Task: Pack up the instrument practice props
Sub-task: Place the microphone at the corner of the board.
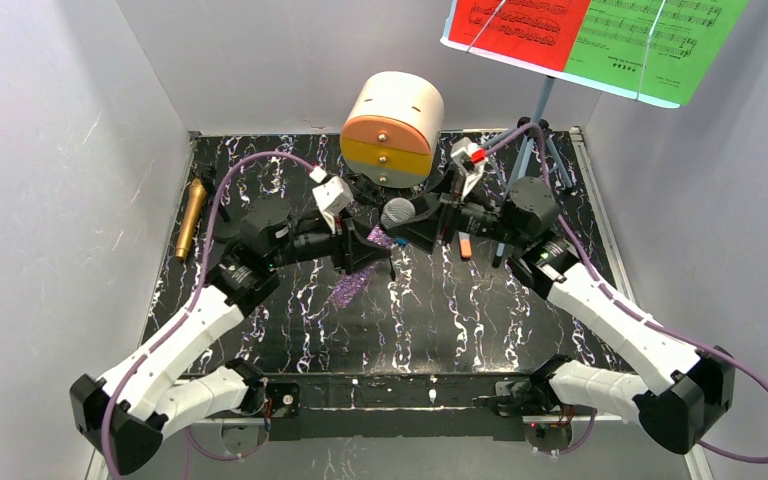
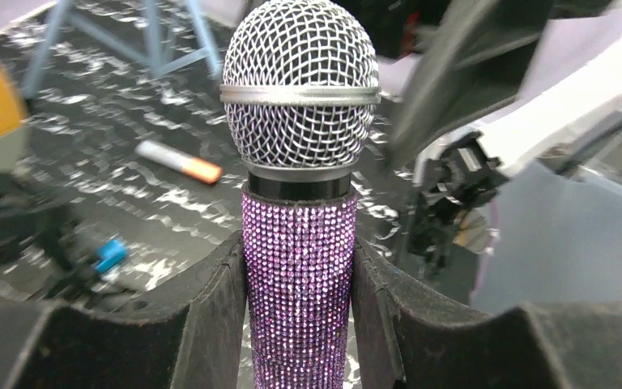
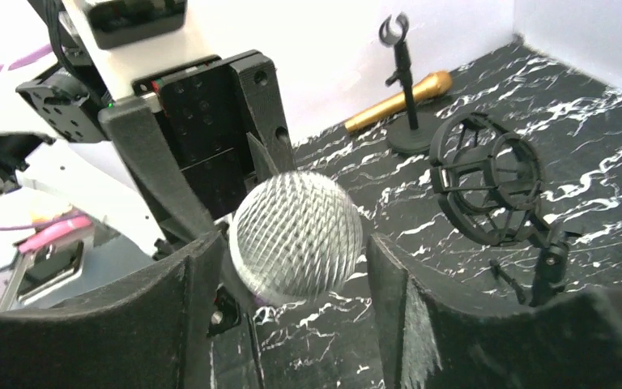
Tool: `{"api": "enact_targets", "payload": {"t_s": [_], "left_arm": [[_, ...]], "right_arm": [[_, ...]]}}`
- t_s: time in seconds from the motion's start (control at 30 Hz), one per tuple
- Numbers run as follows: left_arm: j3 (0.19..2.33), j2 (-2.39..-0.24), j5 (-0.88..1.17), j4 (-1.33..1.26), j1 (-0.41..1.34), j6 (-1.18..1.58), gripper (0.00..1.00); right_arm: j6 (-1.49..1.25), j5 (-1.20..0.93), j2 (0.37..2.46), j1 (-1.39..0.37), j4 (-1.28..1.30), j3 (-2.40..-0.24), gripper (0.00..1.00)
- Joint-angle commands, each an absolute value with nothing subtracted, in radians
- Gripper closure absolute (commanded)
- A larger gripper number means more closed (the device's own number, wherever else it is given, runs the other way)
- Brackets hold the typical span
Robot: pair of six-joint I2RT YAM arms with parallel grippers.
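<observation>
My left gripper [image 2: 298, 300] is shut on the purple rhinestone body of the silver-headed microphone [image 2: 301, 89] and holds it above the table. In the top view the microphone [image 1: 397, 212] lies between both grippers in front of the cabinet. My right gripper [image 3: 291, 300] is open, its fingers either side of the mesh head [image 3: 296, 237], with a gap on the right. The gold microphone [image 1: 192, 218] lies at the far left, also in the right wrist view [image 3: 397, 101]. Red [image 1: 520, 25] and green [image 1: 650, 40] music sheets sit on the pale-blue tripod [image 1: 540, 150].
The round cream-and-orange drawer cabinet [image 1: 392, 130] stands at the back centre. A white-and-orange pen [image 1: 465, 245] lies under the right arm. A black mic stand with a clip [image 3: 409, 89] stands near the gold microphone, and a black ring mount [image 3: 490, 190] stands in front of the cabinet. Walls close in on both sides.
</observation>
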State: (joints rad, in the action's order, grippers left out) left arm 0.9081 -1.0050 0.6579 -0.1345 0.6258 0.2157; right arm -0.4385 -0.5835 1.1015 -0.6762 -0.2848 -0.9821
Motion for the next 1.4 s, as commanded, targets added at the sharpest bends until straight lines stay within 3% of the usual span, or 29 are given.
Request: {"api": "enact_targets", "payload": {"t_s": [0.0, 0.1, 0.23, 0.6, 0.97, 1.37], "left_arm": [[0.985, -0.903, 0.379, 0.228, 0.623, 0.006, 1.0], [0.991, -0.861, 0.176, 0.343, 0.622, -0.053, 1.0], [0.989, -0.82, -0.101, 0.469, 0.621, -0.086, 1.0], [0.903, -0.889, -0.693, 0.686, 0.599, -0.167, 1.0], [0.692, -1.062, -0.814, 0.488, 0.248, -0.255, 1.0], [0.487, -1.236, -0.878, 0.116, 0.073, -0.332, 1.0]], "right_arm": [[-0.333, -0.509, 0.978, -0.672, -0.277, -0.98, 0.21], [-0.262, -0.456, 0.911, -0.67, -0.209, -0.951, 0.1], [-0.187, -0.379, 0.809, -0.671, -0.157, -0.886, 0.03], [-0.11, -0.187, 0.513, -0.671, -0.143, -0.655, 0.01], [-0.121, -0.053, 0.345, -0.702, -0.148, -0.566, 0.01], [-0.119, 0.093, 0.256, -0.798, -0.115, -0.568, 0.01]]}}
